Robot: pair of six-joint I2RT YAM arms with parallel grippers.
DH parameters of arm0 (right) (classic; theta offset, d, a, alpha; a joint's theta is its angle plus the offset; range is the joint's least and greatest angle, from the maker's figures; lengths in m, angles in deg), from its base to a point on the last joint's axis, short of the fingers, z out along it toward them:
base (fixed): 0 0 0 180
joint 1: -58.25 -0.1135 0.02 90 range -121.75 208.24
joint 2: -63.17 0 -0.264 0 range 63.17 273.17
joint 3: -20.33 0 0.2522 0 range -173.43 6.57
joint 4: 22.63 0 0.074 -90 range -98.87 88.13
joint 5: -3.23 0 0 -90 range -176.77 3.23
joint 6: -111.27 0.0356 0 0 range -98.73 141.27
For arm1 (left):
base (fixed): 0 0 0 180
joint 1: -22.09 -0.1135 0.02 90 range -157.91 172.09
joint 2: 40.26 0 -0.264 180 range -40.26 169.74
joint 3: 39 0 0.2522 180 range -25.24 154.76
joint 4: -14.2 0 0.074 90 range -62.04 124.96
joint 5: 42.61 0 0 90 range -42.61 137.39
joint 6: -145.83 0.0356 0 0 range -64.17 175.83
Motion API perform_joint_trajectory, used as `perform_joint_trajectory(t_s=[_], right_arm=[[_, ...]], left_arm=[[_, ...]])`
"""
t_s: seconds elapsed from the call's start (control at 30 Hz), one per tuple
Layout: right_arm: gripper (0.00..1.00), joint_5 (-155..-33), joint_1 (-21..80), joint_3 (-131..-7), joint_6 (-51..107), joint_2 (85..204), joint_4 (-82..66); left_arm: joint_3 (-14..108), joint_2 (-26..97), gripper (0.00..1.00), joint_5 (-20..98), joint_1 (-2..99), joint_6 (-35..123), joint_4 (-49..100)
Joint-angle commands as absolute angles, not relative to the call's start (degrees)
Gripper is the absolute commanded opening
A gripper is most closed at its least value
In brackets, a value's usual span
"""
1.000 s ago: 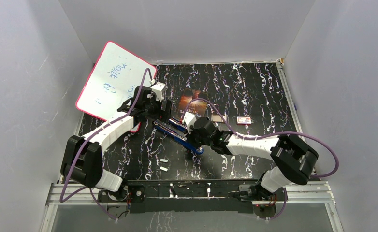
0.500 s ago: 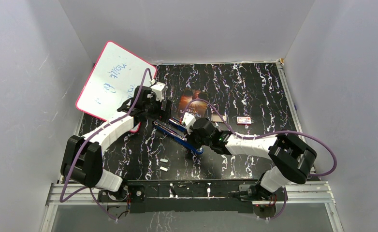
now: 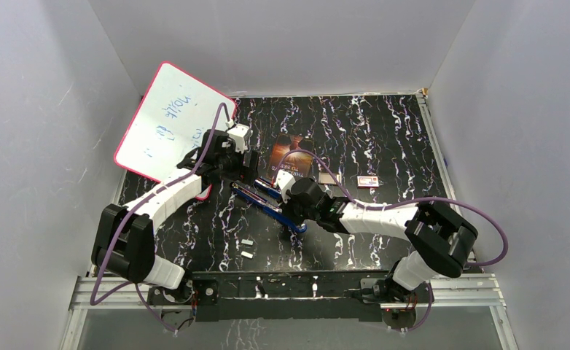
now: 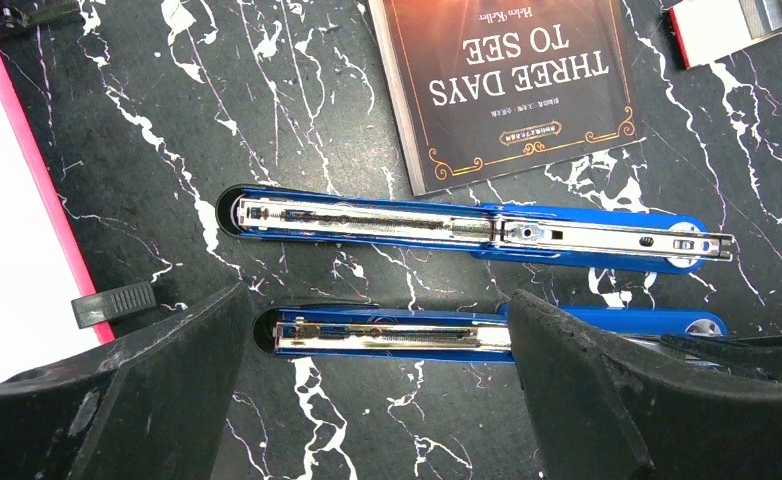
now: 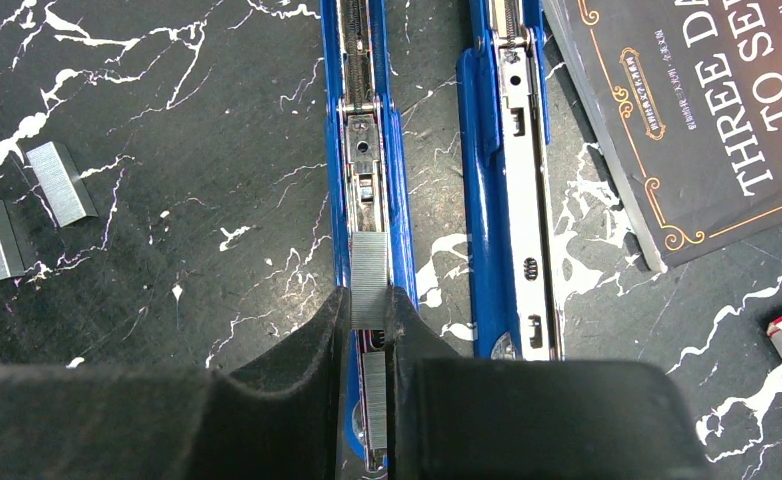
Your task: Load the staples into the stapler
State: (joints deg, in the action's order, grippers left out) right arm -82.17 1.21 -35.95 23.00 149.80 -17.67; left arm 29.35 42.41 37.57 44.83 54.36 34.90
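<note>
The right jaws pinch a strip of staples (image 5: 370,278) just above the open stapler (image 5: 367,120) tray, so it can drop in. The left jaws are spread wide around the stapler's far end, likely to stop it sliding. Spare strips (image 5: 62,195) lie left of the right jaws.

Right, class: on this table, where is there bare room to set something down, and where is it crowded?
Bare: the far right of the table, beyond the small box and right of the book; also the near patch between the loose staples and the left arm. Crowded: the middle, where the left pincer and right pincer meet over the open stapler.
</note>
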Motion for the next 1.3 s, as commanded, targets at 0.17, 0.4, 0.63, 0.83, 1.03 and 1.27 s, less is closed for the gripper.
perform_joint_trajectory(t_s=[0.17, 0.4, 0.63, 0.83, 1.03, 1.27], right_arm=[[0.04, -81.5, 1.1, -37.5, 22.8, 150.1, -12.7], [0.13, -81.7, 1.0, -37.7, 22.5, 150.8, -13.1], [0.24, -81.8, 1.0, -37.3, 22.7, 150.3, -13.2], [0.31, -81.7, 1.1, -37.2, 22.7, 149.7, -13.3], [0.34, -81.9, 1.1, -37.3, 22.7, 148.9, -13.6], [0.37, -82.0, 1.0, -37.5, 23.0, 145.7, -16.3]], left_arm=[[29.8, 40.8, 0.98, 37.7, 45.1, 55.0, 35.5], [29.8, 40.9, 0.98, 37.7, 45.2, 55.0, 35.5], [29.9, 41.0, 0.98, 37.9, 45.2, 55.0, 35.5], [29.9, 41.0, 0.98, 37.7, 45.2, 55.0, 35.5], [29.9, 40.9, 0.98, 37.7, 45.2, 55.0, 35.6], [29.8, 40.7, 0.98, 37.8, 45.2, 55.0, 35.7]])
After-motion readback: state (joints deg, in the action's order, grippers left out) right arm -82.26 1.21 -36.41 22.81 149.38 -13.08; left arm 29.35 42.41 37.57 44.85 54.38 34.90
